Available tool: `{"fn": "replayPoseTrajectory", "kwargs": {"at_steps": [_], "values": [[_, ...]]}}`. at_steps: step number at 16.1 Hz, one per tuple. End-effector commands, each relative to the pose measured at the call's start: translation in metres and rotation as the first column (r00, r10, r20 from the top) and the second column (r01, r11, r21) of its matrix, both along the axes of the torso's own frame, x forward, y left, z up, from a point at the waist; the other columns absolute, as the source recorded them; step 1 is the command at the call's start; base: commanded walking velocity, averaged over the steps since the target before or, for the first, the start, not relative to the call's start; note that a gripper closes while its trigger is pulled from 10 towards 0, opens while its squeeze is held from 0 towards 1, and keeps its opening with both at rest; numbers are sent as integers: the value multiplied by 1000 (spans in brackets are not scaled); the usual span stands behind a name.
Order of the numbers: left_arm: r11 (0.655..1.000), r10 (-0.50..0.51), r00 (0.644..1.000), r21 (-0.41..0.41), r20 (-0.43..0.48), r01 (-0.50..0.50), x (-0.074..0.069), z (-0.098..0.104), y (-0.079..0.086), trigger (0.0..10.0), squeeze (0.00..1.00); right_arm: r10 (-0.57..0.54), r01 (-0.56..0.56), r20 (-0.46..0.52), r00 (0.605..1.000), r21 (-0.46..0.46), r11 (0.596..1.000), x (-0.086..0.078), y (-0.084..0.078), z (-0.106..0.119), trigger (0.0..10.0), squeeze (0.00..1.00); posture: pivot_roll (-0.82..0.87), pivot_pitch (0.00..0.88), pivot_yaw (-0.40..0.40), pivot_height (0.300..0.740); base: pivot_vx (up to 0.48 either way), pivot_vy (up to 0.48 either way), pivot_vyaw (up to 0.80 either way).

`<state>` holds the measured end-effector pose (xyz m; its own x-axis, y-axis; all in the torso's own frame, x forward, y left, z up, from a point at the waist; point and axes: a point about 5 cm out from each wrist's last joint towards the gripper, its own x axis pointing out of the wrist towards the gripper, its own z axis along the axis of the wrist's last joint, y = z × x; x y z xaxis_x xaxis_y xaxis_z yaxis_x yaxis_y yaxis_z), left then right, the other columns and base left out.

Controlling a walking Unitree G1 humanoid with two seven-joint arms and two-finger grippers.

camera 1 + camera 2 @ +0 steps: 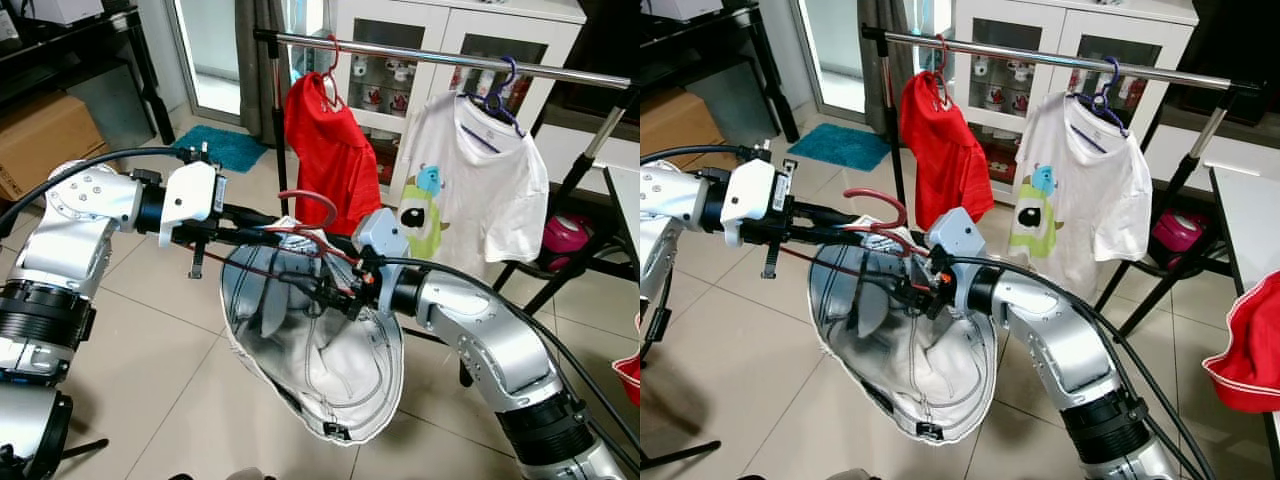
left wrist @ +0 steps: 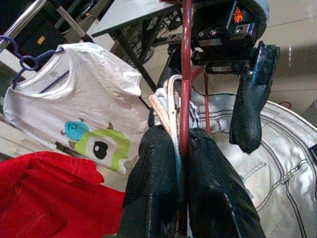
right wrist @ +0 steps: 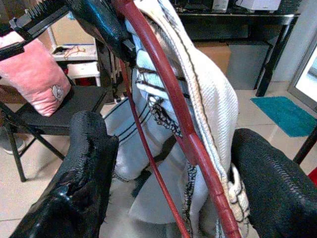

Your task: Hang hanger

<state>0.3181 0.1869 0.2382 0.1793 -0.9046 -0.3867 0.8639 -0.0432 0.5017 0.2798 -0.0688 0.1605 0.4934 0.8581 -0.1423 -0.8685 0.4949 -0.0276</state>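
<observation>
The left robot gripper holds a dark red hanger carrying a pale garment, in front of a clothes rail.

Head views: the left gripper (image 1: pixel 262 232) and right gripper (image 1: pixel 325 290) meet at the red hanger (image 1: pixel 312 203), the garment (image 1: pixel 330 370) drooping below them, the rail (image 1: pixel 480 58) beyond.
Left wrist view: fingers (image 2: pixel 153 188) clamped on the hanger's bar.
Right wrist view: fingers (image 3: pixel 86 168) spread wide, the hanger between them.
</observation>
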Motion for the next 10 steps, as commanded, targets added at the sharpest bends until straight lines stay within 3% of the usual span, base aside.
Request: {"fn": "replayPoseTrajectory", "kwargs": {"at_steps": [1, 10], "values": [[998, 1, 994, -70, 109, 7, 0, 28, -2, 0, 0, -15, 14, -21, 1000, -15, 1000, 2, -3, -5, 0, 0, -86, 0, 45, 740, 0, 0, 0], [995, 74, 984, -82, 162, -62, 7, 28, 7, 0, 0, -32, 33, -24, 999, 16, 999, 2, -6, -3, 0, 0, -97, 0, 41, 740, 0, 0, 0]]}}
